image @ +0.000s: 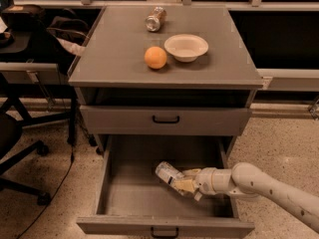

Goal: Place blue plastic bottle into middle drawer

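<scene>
Clear cylindrical blue plastic bottle [167, 173] tilted inside the open grey metal middle drawer [103, 185]. Gripper [185, 185] in that drawer, opening around bottle.

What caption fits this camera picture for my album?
The gripper releases the blue plastic bottle inside the open middle drawer.

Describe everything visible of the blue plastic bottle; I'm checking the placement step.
The blue plastic bottle is small and clear-looking, with a pale, dark-marked label. It lies tilted inside the open middle drawer, free end pointing up-left. The hand, low in the drawer's right half, is releasing its lower right end. Whether it touches the drawer floor cannot be told.
</scene>
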`<state>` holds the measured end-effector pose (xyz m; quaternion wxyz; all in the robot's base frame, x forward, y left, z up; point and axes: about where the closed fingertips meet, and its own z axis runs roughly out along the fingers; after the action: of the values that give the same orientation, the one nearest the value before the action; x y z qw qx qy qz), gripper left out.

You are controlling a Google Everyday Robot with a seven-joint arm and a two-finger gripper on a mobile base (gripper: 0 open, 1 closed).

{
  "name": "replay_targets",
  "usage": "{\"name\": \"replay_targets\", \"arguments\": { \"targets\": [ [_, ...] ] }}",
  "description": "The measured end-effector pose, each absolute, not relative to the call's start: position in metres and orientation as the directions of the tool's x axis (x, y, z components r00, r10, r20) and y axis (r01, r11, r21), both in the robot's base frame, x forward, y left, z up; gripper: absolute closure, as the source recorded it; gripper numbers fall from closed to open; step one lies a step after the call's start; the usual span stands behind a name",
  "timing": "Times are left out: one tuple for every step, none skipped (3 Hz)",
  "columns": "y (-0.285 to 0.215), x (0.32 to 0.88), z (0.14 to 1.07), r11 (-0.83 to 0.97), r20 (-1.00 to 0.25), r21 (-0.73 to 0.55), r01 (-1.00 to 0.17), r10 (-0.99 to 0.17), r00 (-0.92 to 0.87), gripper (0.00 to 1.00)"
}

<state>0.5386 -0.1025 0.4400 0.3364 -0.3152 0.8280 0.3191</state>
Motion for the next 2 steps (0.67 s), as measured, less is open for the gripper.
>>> {"name": "replay_targets", "arguments": {
  "targets": [
    [-0.1024,0.5386,0.4399,0.598,-0.758,0.316,-0.737,-0.307,-0.575,0.29],
    [-0.1024,0.5386,0.4399,0.598,-0.758,0.316,-0.737,-0.307,-0.575,0.06]
  ]
}}
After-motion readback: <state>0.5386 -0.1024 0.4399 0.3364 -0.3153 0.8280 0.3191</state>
